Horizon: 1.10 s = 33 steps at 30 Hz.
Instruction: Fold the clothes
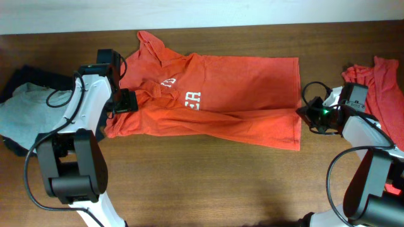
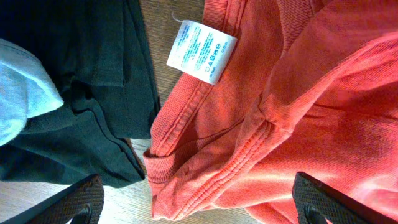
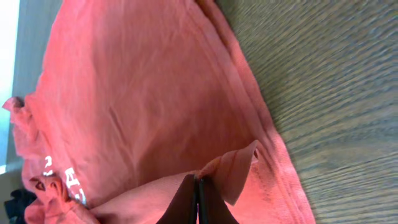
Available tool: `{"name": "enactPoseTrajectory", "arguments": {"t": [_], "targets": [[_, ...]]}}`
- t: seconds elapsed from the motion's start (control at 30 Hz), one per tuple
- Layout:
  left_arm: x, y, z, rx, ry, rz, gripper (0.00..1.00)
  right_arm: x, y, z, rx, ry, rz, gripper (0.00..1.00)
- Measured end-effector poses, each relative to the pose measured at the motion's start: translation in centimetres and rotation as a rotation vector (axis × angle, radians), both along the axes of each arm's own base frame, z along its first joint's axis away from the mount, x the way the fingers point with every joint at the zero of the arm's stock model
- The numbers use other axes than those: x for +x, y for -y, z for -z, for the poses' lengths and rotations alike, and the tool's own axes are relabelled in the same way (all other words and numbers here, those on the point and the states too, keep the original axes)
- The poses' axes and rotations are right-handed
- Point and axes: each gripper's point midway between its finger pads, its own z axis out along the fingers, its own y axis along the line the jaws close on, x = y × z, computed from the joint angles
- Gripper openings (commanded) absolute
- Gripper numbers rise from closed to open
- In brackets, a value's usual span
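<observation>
The orange-red T-shirt (image 1: 221, 94) lies spread across the middle of the table, white lettering (image 1: 192, 98) facing up. My left gripper (image 1: 126, 101) is at its left end. In the left wrist view the jaws (image 2: 199, 208) are open wide, either side of a bunched sleeve hem (image 2: 211, 180), with the white tag (image 2: 200, 51) beyond. My right gripper (image 1: 304, 115) is at the shirt's right hem. In the right wrist view its jaws (image 3: 198, 190) are shut on a raised fold of the shirt's (image 3: 143, 106) fabric.
A dark navy garment (image 1: 28, 79) (image 2: 93, 81) with a pale grey-blue tee (image 1: 25, 110) (image 2: 25, 93) on it lies at the left edge, touching the shirt's collar area. Another red garment (image 1: 379, 82) lies at the far right. Bare wood table (image 1: 208, 176) runs along the front.
</observation>
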Motion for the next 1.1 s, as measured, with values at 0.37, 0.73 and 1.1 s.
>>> {"name": "enactPoseTrajectory", "arguments": {"t": [0.37, 0.73, 1.1], "targets": [[0.0, 0.0, 0.0, 0.005, -0.008, 0.041, 0.98, -0.5, 1.4, 0.8, -0.067, -0.05, 0.052, 0.04], [5.6, 5.0, -0.9, -0.195, 0.205, 0.435, 0.97, -7.5, -2.8, 2.2, 0.088, -0.313, -0.101, 0.47], [4.6, 6.2, 0.8, -0.247, 0.146, 0.573, 0.9, -11.5, -3.2, 2.7, 0.078, -0.474, -0.141, 0.57]]}}
